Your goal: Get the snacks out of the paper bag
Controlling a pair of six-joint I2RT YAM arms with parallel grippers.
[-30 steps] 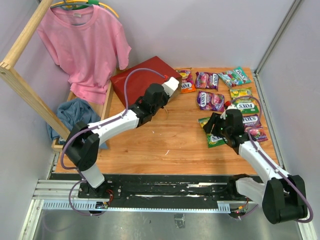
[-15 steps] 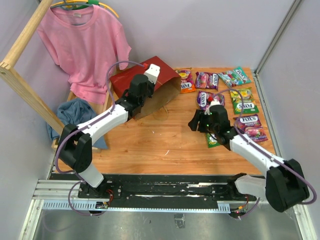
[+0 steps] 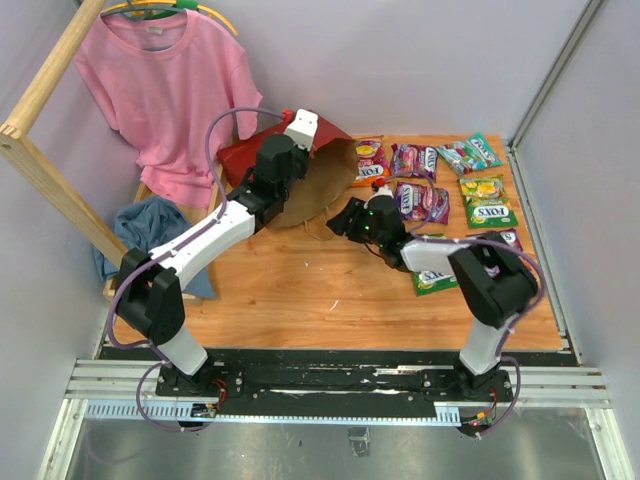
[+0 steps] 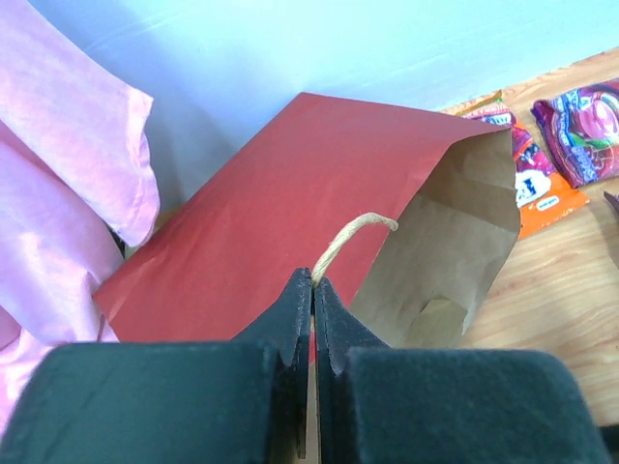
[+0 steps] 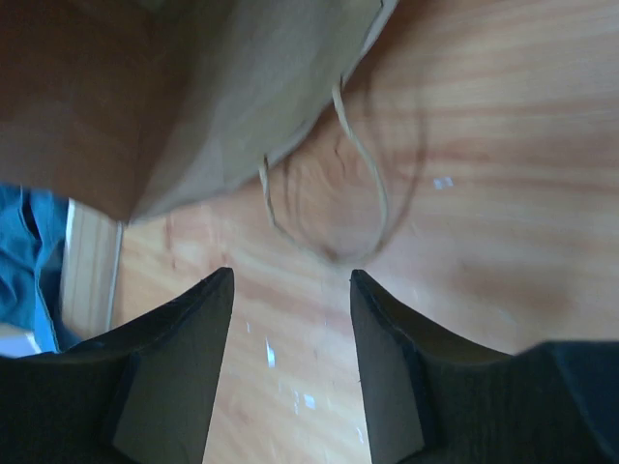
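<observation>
Snacks (image 3: 420, 200) lie spread on the bench (image 3: 300, 290) behind the right claw (image 5: 290, 277), all outside the paper bag (image 3: 322, 185). The left claw (image 4: 311, 290) is clamped on the bag's upper handle (image 4: 350, 232), probably hoisting that side so the mouth gapes just ahead of the right claw. That claw's jaws stand apart and empty above the slack lower handle (image 5: 372, 193). Bare bench beneath leaves room to move, though the mouth's rim sits close ahead.
</observation>
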